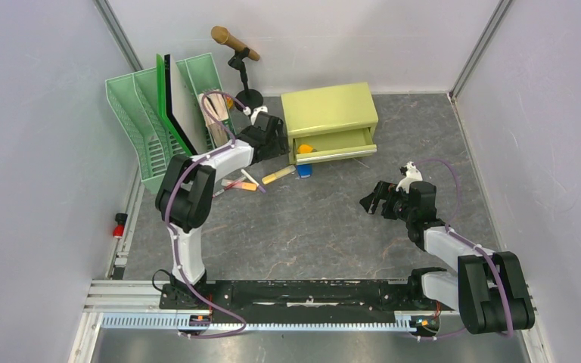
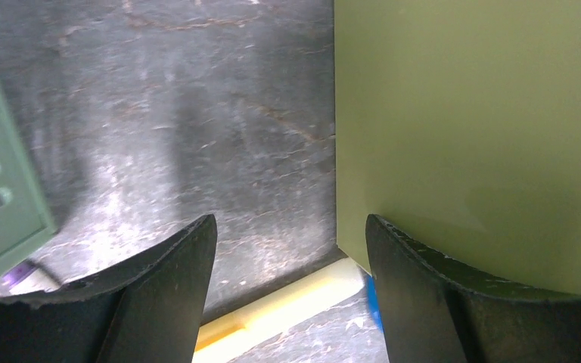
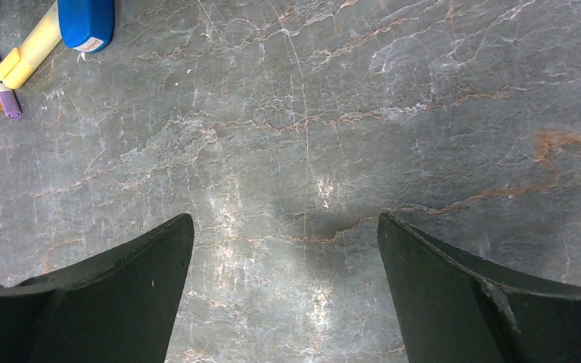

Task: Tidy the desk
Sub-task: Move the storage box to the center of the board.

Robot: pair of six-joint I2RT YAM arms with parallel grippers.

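The desk is a dark grey, veined tabletop. My left gripper hovers by the left side of the yellow-green cabinet. In the left wrist view it stands open and holds nothing; a yellow highlighter lies on the desk beneath and just ahead of the fingers. A blue object lies in front of the cabinet's open drawer, next to the highlighter. My right gripper is open over bare desk, with nothing between its fingers.
A green file rack holding boards stands at the back left, with a microphone on a stand to the right of it. Several markers lie left of the highlighter. A small yellow-orange item sits in the open drawer. Pale walls enclose the desk.
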